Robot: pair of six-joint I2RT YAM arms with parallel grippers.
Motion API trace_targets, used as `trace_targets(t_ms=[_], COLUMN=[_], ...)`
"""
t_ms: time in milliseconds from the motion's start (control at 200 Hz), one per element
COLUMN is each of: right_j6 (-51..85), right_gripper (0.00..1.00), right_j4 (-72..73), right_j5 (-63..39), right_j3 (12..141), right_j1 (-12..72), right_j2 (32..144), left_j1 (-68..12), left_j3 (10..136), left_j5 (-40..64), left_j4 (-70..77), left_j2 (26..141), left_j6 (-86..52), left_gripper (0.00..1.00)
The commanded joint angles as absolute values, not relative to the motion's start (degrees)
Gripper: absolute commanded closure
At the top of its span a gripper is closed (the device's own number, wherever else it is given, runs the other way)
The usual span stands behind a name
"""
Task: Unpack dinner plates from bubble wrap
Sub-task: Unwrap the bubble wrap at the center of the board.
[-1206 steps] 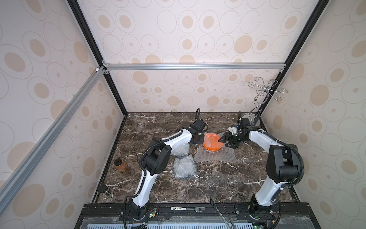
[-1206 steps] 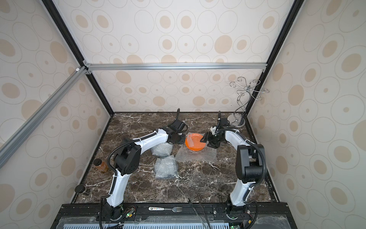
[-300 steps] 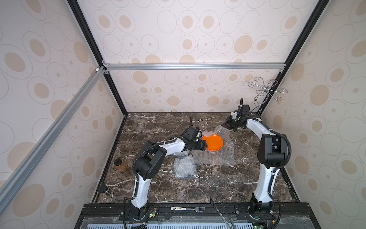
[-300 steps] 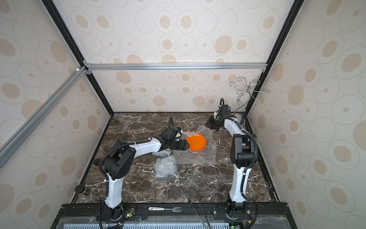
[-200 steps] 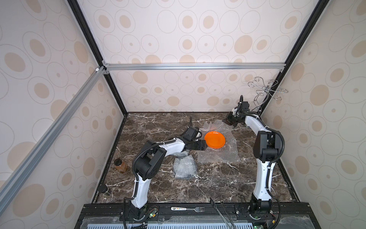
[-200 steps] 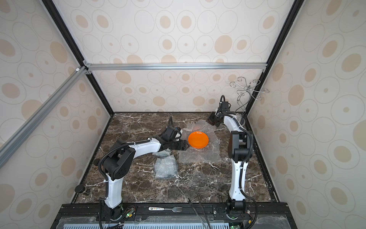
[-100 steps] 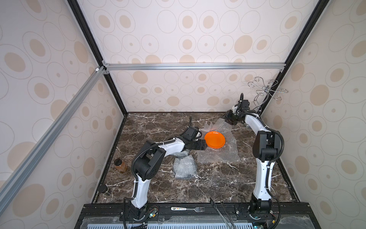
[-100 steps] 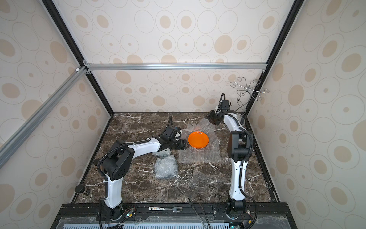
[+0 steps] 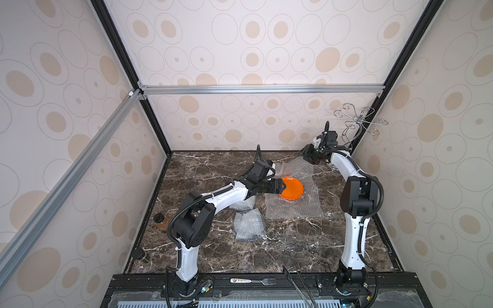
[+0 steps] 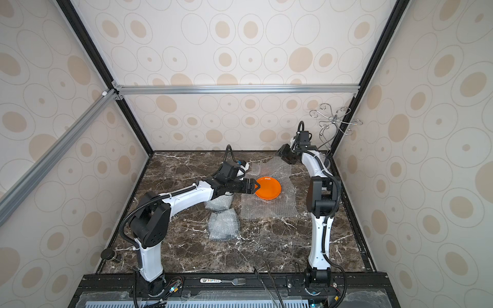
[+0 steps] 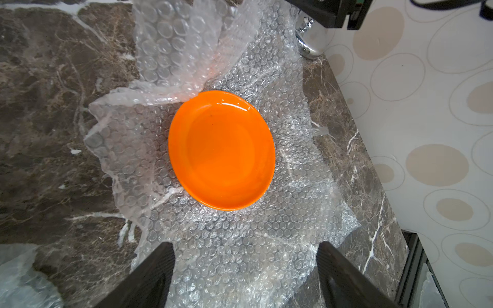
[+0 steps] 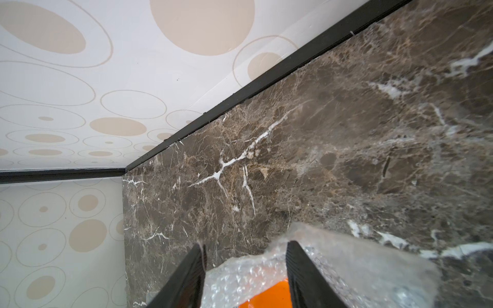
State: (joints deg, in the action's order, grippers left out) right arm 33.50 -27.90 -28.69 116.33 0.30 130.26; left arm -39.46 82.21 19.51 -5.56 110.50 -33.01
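A glossy orange dinner plate [image 9: 291, 187] [image 10: 268, 188] [image 11: 221, 149] lies bare on an unfolded sheet of bubble wrap [image 9: 293, 210] [image 10: 269, 210] [image 11: 240, 240]. My left gripper [image 9: 280, 186] [image 10: 256, 188] [image 11: 245, 248] is open just off the plate's left rim, its fingers over the sheet. My right gripper [image 9: 306, 157] [image 10: 284, 156] [image 12: 245, 248] hangs open above the sheet's far corner [image 12: 240, 274], holding nothing. Two folded bubble wrap bundles [image 9: 241, 206] [image 9: 249, 225] lie left of the sheet, their contents hidden.
A chrome wire stand [image 9: 357, 125] fills the back right corner, its base [image 11: 310, 40] just beyond the sheet. A brown jar [image 9: 160, 221] and a black-capped item [image 9: 140, 256] sit by the left edge. A fork [image 9: 256, 280] lies on the front rail.
My right gripper has drawn the sheet's far corner back behind the plate and is now opening. The left gripper has risen and opened, and the plate has barely moved.
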Motion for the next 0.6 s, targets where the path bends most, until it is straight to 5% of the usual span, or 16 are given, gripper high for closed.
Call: trace_targets(t_ms=[0,590], right_j6=[31.4,28.4], right_gripper=[0.47,0.45], right_j4=[-29.9,-29.0], right_j5=[-29.1,-32.9], right_j3=[114.6,85.4], right_j1=[0.5,0.7], right_j2=[126.1,102.2], left_j1=[-39.8,-40.2], left_j3=[86.8,112.3], left_j5=[21.6,24.4], left_j4=[-6.7,-5.8], left_j2=[111.8,133.9], left_j6=[-30.7,-27.8], left_gripper=[0.15,0.15])
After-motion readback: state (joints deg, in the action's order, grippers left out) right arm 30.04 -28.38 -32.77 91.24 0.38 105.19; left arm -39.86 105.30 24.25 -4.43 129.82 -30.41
